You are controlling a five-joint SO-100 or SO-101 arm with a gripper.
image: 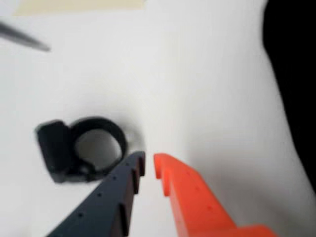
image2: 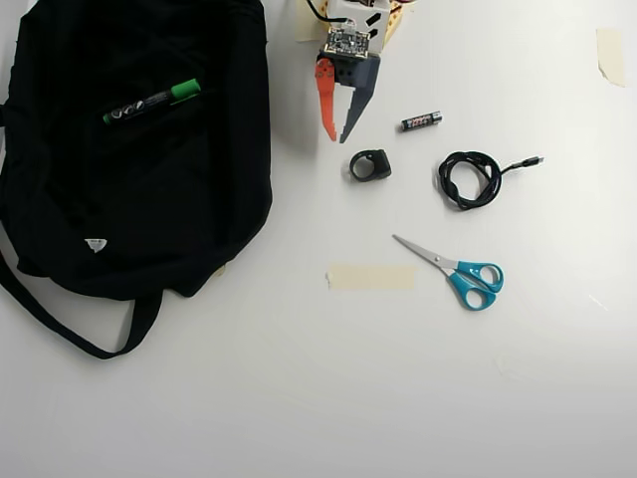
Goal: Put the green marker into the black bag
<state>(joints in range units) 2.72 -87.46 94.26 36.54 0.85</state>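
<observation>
1. Overhead view, far left: the black bag point(image2: 139, 219) lies flat on the white surface point(image2: 299, 398), its strap trailing off toward the lower left. A white logo tag shows near its lower part.
2. The green marker point(image2: 152, 102) lies on top of the bag's upper part, slanted, green cap toward the upper right. It looks to rest on the fabric; whether it sits inside an opening cannot be told from above.
3. Just right of the bag: the gripper point(image2: 336, 132) points down the picture, one finger orange, one dark, tips slightly apart and holding nothing. The wrist view point(image: 149, 165) confirms a narrow gap between the fingertips with only bare surface in it.
4. Right of and below the fingertips: a small black ring-shaped clip point(image2: 369, 165), near the dark finger but apart from it; the wrist view point(image: 81, 150) shows it close by the dark tip.
5. Further right: a small battery point(image2: 421, 121), a coiled black cable point(image2: 471, 179), scissors with blue handles point(image2: 456, 270), and a strip of tape point(image2: 370, 277) below centre.
6. Judgement: marker appears delivered; gripper empty and clear of the bag.
7. Risks: if the marker only lies on the fabric, any tug on the bag could roll it off. A low sweep of the arm could knock the clip or catch the bag's edge.
</observation>
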